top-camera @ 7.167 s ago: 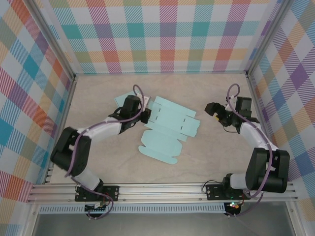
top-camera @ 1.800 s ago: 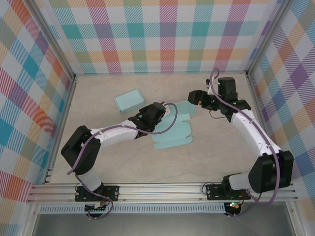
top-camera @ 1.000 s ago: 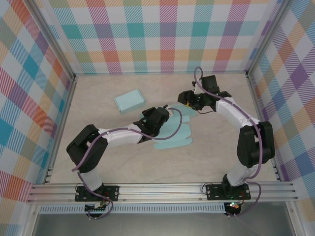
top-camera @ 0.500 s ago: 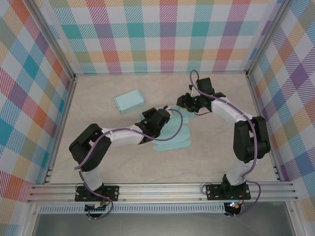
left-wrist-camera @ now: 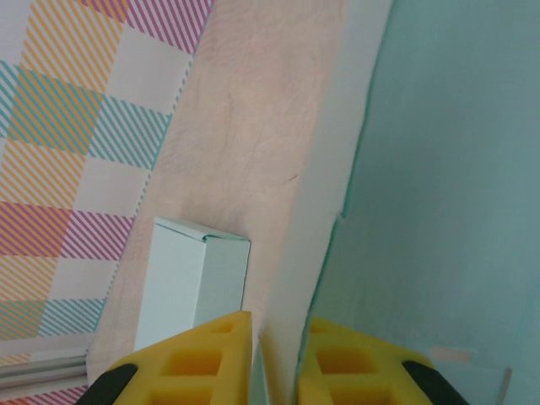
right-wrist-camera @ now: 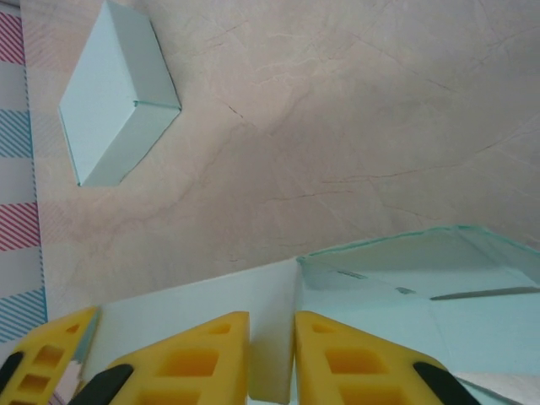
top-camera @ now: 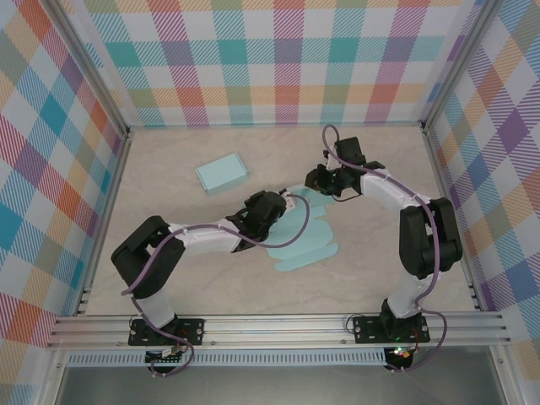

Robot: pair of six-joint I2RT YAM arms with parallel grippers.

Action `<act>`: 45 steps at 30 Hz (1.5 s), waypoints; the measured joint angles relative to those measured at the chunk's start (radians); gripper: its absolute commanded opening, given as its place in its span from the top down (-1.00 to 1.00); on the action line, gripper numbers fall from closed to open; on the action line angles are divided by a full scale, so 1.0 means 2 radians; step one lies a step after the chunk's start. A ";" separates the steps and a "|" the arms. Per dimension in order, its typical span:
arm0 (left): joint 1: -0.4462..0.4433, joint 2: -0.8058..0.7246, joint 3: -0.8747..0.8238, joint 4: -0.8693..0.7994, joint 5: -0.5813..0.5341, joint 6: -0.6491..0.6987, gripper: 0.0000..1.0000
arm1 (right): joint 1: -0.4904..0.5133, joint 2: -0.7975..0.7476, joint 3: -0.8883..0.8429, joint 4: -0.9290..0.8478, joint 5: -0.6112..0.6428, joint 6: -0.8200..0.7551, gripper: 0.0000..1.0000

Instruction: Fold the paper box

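The paper box (top-camera: 305,240) is a flat pale teal sheet lying mid-table, its far end lifted between the two grippers. My left gripper (top-camera: 283,201) is at the sheet's left edge. In the left wrist view the left gripper (left-wrist-camera: 274,319) has its yellow fingers (left-wrist-camera: 211,354) nearly together, with the paper box (left-wrist-camera: 447,186) edge running between them. My right gripper (top-camera: 310,180) meets the sheet's far end. In the right wrist view the right gripper (right-wrist-camera: 272,316) has narrow jaws, and a white flap of the paper box (right-wrist-camera: 422,295) stands between them.
A folded teal box (top-camera: 222,173) lies at the back left, apart from both arms; it also shows as the folded box (left-wrist-camera: 190,287) and the folded box (right-wrist-camera: 118,105). Checkered walls (top-camera: 278,59) enclose the table on three sides.
The right gripper's jaws have narrowed onto the flap. The sheet's near end has swung toward the right front. The left gripper has shifted slightly and its jaws have eased a little.
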 measured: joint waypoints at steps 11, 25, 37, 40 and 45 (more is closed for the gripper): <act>0.016 -0.033 -0.011 -0.024 0.056 -0.002 0.74 | 0.000 0.000 -0.004 0.010 0.002 -0.013 0.67; 0.022 -0.040 -0.045 0.024 0.053 0.077 1.00 | 0.003 0.001 -0.004 0.012 0.009 -0.038 0.21; 0.022 -0.034 -0.093 0.199 0.029 0.181 1.00 | -0.026 -0.088 -0.052 0.006 0.039 -0.039 0.04; 0.022 -0.022 -0.095 0.230 0.023 0.193 1.00 | -0.039 -0.118 -0.089 0.015 0.046 -0.034 0.05; 0.020 -0.006 -0.099 0.253 0.018 0.204 1.00 | -0.049 -0.134 -0.154 0.032 0.057 -0.032 0.04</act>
